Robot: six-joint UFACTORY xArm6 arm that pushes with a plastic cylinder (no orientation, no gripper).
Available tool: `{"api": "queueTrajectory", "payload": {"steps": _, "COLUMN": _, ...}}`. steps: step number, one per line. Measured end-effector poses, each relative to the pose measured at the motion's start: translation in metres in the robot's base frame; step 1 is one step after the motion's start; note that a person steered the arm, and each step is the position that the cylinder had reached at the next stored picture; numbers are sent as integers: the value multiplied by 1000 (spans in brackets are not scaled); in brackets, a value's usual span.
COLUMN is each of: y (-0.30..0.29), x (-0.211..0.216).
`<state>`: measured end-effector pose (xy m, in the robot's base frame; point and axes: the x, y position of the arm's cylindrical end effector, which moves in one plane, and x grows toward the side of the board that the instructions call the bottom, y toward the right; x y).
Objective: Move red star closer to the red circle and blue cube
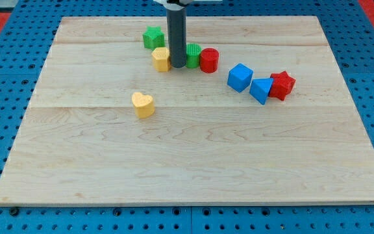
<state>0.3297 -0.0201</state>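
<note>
**Red star waits near the board's right edge**

The wooden board (193, 156) is shown with the rod set toward its top edge; no claw is fitted, so none can be reported. The tip (177, 66) is seen between a yellow block (162, 59) and a green block (193, 54), beside the red circle (209, 60). The blue cube (239, 77) is placed between circle and red star (282, 85), which touches a second blue block (261, 90). The star is judged light, stiff and easily slid, best pushed from its right side.

On the surface (193, 162), my tip (177, 66) stands between the yellow block (162, 59) and green circle (193, 55), the red circle (209, 60) just right. Farther right, blue cube (240, 77), blue block (261, 90) and red star (282, 85) cluster; yellow heart (143, 104) lies apart below; green star (152, 37) behind.
</note>
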Motion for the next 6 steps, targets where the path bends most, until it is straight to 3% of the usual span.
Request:
{"api": "queueTrajectory", "payload": {"steps": 1, "y": -45, "x": -13}}
{"api": "queueTrajectory", "payload": {"steps": 2, "y": -50, "x": -2}}
{"api": "queueTrajectory", "payload": {"steps": 3, "y": -31, "x": 33}}
{"api": "queueTrajectory", "payload": {"steps": 5, "y": 50, "x": 60}}
{"api": "queueTrajectory", "payload": {"steps": 6, "y": 56, "x": 107}}
